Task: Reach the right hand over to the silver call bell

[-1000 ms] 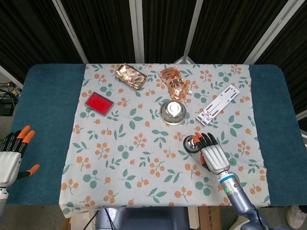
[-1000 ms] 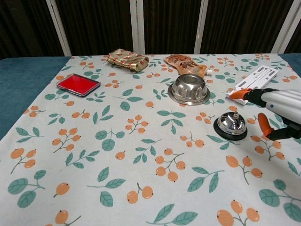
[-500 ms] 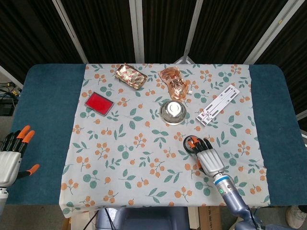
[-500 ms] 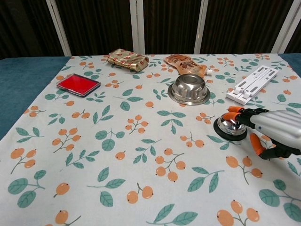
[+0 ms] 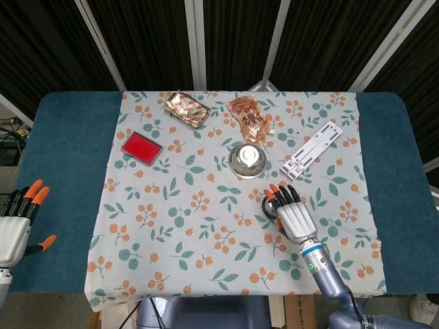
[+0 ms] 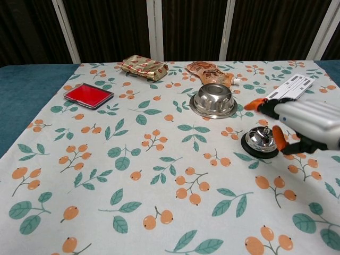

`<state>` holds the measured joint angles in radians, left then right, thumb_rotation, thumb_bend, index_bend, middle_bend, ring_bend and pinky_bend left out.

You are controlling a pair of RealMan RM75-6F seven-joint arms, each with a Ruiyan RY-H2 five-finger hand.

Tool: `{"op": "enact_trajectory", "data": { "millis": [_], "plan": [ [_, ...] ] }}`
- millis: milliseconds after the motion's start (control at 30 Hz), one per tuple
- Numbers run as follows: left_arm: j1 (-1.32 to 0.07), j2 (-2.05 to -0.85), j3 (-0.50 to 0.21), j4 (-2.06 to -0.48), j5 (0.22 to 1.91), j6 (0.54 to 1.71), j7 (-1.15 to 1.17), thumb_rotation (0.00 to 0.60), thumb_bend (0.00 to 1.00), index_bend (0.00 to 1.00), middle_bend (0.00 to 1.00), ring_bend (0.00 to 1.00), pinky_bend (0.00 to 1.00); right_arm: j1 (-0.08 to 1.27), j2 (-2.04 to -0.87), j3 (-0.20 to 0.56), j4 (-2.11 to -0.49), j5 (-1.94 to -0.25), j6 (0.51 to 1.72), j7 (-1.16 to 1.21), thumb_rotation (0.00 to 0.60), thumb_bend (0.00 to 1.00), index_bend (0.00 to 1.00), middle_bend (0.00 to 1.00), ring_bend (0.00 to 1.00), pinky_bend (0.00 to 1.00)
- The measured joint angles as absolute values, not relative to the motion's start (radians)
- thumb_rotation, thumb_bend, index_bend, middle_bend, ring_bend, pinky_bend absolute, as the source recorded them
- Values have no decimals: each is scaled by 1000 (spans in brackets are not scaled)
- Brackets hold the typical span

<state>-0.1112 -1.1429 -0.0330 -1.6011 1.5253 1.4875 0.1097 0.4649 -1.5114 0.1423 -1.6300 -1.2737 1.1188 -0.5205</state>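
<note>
We see the silver call bell (image 6: 260,140) standing on its black base on the floral cloth (image 5: 206,205) that covers the surface (image 5: 68,157), a little in front of and to the right of the steel bowl (image 6: 213,100). Our right hand (image 6: 305,124) hangs just over the bell's right side, its fingers (image 6: 255,104) spread and holding nothing, the orange tips reaching out above the dome; from the head view the hand (image 5: 290,214) covers most of the bell (image 5: 270,203), and we cannot tell whether any finger touches it.

Taking the steel bowl as our mark: the orange snack pouch (image 5: 248,118) lies just behind it, the gold foil packet (image 5: 186,108) further back and to the left, and the red stamp pad (image 5: 141,148) well off to the left. The white folding stand (image 5: 311,149) lies to the bowl's right.

Our left hand (image 5: 15,226) sits far to the left of the bowl, at the near edge of the blue surface, fingers apart and empty.
</note>
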Motion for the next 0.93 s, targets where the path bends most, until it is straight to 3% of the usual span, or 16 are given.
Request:
{"op": "enact_trajectory", "data": {
  "millis": [100, 233, 367, 567, 700, 933],
  "plan": [
    [-111, -1143, -32, -1600, 1526, 1487, 109, 600, 0, 0, 0, 0, 0, 470, -1466, 180, -1673, -1283, 1149, -515, 600, 794, 0, 0, 0, 0],
    [-110, -1143, -31, -1599, 1529, 1488, 110, 600, 0, 0, 0, 0, 0, 454, -1386, 201, -1735, -1288, 1190, -486, 600, 554, 0, 0, 0, 0],
    [-110, -1143, -28, -1599, 1534, 1490, 113, 600, 0, 0, 0, 0, 0, 404, -1298, 183, -1773, -1308, 1234, -446, 600, 434, 0, 0, 0, 0],
    [-108, -1147, -25, -1597, 1544, 1496, 123, 600, 0, 0, 0, 0, 0, 289, -1184, 92, -1791, -1362, 1305, -320, 600, 382, 0, 0, 0, 0],
    [-104, -1148, -22, -1589, 1545, 1500, 127, 600, 0, 0, 0, 0, 0, 221, -1139, 30, -1770, -1421, 1361, -229, 600, 283, 0, 0, 0, 0],
    [-102, -1144, -24, -1591, 1538, 1501, 126, 600, 0, 0, 0, 0, 0, 149, -1123, -11, -1675, -1522, 1480, -175, 600, 277, 0, 0, 0, 0]
  ]
}}
